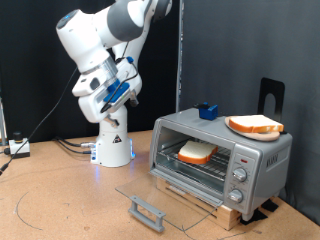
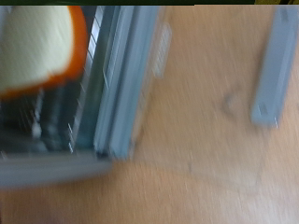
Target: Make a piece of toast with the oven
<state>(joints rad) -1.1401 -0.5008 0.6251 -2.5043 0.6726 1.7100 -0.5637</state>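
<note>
The silver oven [image 1: 222,155] stands at the exterior view's right with its glass door [image 1: 150,198] folded down flat and the grey bar handle [image 1: 146,212] at the front. One piece of toast [image 1: 195,152] lies inside on the wire rack. A second slice [image 1: 254,125] rests on a plate on top of the oven. My gripper [image 1: 124,82] hangs in the air to the exterior view's left of the oven, well above the table, with nothing seen in it. The blurred wrist view shows the toast [image 2: 37,45], the oven's front edge [image 2: 126,84] and the handle [image 2: 275,65]; no fingers show there.
A small blue object [image 1: 208,110] sits on the oven's top. The oven rests on a wooden board [image 1: 205,205]. A black stand [image 1: 272,95] rises behind it. Cables [image 1: 60,148] run along the table at the exterior view's left, near my base [image 1: 112,145].
</note>
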